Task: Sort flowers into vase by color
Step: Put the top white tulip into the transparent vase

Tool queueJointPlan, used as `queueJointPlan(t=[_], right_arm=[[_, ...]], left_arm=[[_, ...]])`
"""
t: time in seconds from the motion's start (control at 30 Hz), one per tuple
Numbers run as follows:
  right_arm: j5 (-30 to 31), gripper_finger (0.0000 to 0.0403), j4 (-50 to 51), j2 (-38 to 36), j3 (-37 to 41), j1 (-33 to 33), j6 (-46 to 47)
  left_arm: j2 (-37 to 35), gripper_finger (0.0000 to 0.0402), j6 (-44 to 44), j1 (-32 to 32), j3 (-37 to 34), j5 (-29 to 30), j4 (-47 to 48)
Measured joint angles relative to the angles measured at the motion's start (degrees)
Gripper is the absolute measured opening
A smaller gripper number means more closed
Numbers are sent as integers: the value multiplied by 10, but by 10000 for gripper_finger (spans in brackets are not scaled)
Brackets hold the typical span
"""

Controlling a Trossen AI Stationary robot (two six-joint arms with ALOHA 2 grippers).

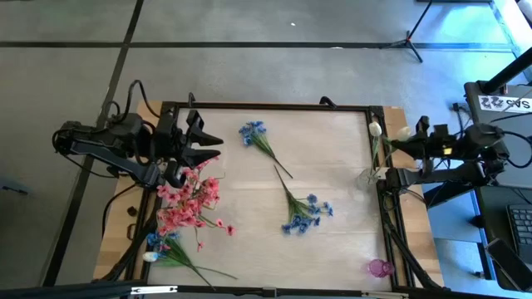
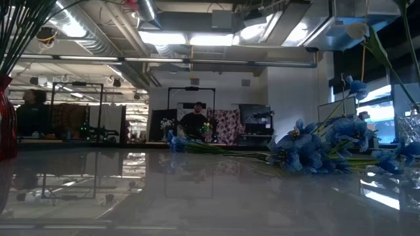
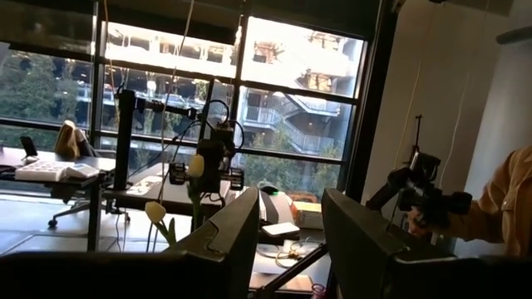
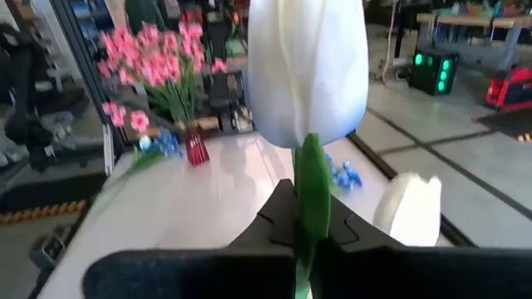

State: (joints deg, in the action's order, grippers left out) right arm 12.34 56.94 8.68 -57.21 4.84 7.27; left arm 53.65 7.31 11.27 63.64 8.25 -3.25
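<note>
Two dark arms at one pale table, and flowers half sorted. Who holds what? (desk)

At the table's right edge, the right gripper pinches the green stem of a white tulip, bloom up. I'd judge it is held upright so the stem can go down into the clear vase at that same edge. A second white bud shows just beside it. (photographer)

And the left arm? (desk)

At the table's left edge, the left gripper is raised, its fingers spread and empty. It looks to be waiting. (photographer)

Where are the sorted flowers? (desk)

The pink blooms stand bunched in a red vase near the table's left edge, right by the waiting gripper. One colour gathered in one vase fits the task. (photographer)

What is left? (desk)

Two blue sprigs lie flat on the table: one toward its far edge, one near its middle. A few stems with a blue bloom lie at the near left corner. My guess is they lie loose because their turn has not come. A small pink vase at the table's near right corner looks empty. (photographer)

Any writing for the caption? (desk)

Only a white label on gear beyond the table's right edge. Its dark characters are too small to read with confidence. (photographer)
</note>
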Motion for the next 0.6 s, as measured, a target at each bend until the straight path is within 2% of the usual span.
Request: queueJointPlan(t=[0.37, 0.6], right_arm=[[0, 67, 23, 1, 30, 0, 30], [0, 152, 65, 25, 4, 0, 45]], left_arm=[[0, 129, 0, 0, 0, 0, -2], [4, 129, -2, 0, 0, 0, 14]])
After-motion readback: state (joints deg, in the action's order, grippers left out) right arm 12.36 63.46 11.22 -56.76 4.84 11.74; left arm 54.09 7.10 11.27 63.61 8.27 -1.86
